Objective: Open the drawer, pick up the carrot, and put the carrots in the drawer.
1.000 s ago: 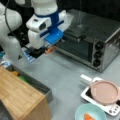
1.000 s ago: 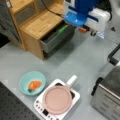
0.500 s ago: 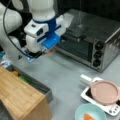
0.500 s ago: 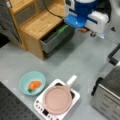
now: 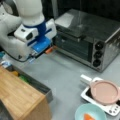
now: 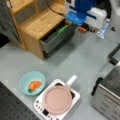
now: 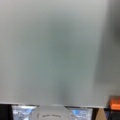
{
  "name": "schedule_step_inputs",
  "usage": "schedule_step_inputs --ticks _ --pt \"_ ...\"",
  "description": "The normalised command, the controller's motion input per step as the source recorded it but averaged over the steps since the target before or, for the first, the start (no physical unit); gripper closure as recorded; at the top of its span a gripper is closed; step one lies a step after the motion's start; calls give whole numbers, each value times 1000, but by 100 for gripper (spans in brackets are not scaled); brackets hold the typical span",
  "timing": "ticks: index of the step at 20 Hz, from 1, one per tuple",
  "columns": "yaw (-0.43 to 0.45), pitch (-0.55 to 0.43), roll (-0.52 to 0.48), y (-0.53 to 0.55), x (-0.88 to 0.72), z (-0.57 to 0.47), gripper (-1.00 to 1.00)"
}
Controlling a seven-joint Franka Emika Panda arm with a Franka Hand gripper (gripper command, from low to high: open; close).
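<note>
empty open hand (image 6: 86,28) above table, beside open drawer (image 6: 58,37).

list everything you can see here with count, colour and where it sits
dark grey shallow drawer: one, pulled open from the cabinet, green and yellow items inside
light wooden cabinet top: one, above the drawer
small orange carrot piece: one, in the bowl
light blue round bowl: one, at a front view's bottom left
pink round pan: one, on the white cooker
white square cooker: one, beside the bowl
silver toaster oven: one, at a front view's top right
blue and white gripper: one, above the grey table near the drawer's far end
</note>
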Motion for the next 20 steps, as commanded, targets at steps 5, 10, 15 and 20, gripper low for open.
schedule_step_inputs --ticks 5,10,15,20 --pt "128 -213 -17 -329 -145 -213 -100" --pt "151 -159 -19 -410 -2 -161 -100" --pt "144 -77 -26 -354 87 -107 -100" --pt "119 -19 -44 -199 101 -70 -100"
